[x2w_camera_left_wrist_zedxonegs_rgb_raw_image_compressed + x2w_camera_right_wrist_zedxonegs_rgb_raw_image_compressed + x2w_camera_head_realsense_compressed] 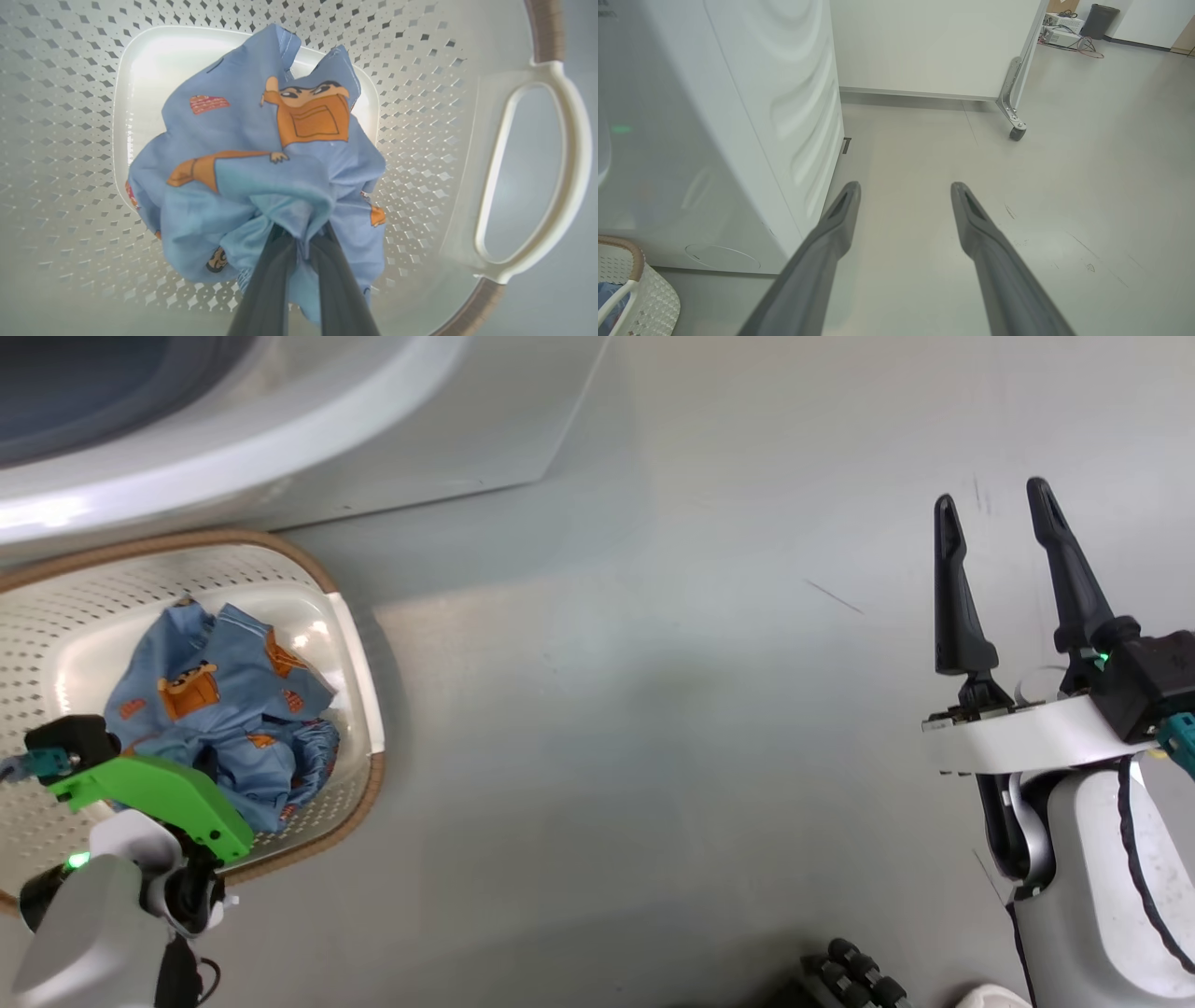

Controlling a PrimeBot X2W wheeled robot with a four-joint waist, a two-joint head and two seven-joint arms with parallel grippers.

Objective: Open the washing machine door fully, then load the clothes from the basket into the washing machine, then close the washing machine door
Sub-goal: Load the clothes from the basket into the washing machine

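Left gripper [301, 233]: clamping its two fingers on a fold of the clothes [261, 177], at the low centre of the left wrist view.
Clothes: lying bunched inside the basket [359, 653], at the lower left of the head view.
Right gripper [991, 497]: hanging at the right of the head view, fingers apart, carrying nothing.
Washing machine [280, 420]: sitting at the upper left, just beyond the basket.
Door: whether it is standing fully open cannot be told.
Progress: loading is apparently just beginning, with the transfer to the machine and the closing of the door remaining.

A lab-like test room — washing machine [738, 116], wheeled partition [934, 46], loose cables [1083, 44] on grey floor [1064, 163]
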